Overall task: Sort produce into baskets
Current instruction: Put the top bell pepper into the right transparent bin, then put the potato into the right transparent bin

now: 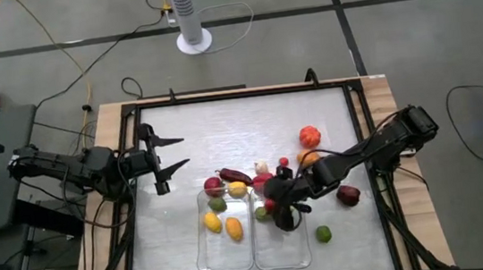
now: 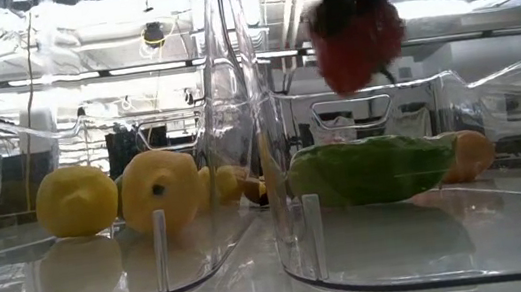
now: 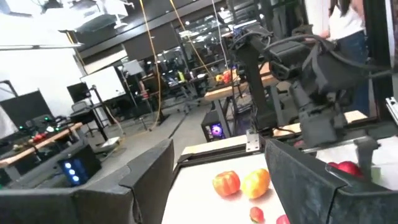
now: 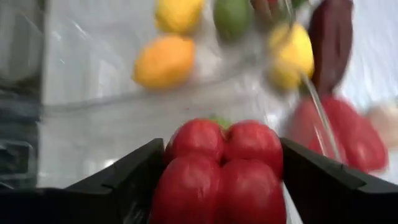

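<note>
Red pepper (image 4: pixel 217 171) sits gripped in the right pincer (image 1: pixel 283 213) over the right basket (image 1: pixel 283 258), so next it should lower and let go, while the left pincer (image 1: pixel 170 155) waits partly open.

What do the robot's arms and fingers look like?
Both arms are dark, jointed and chunky. The left gripper ends in two thin, pointed black fingers. The right gripper has wide, flat black fingers. Dark cables run along the table edges beside them.
</note>
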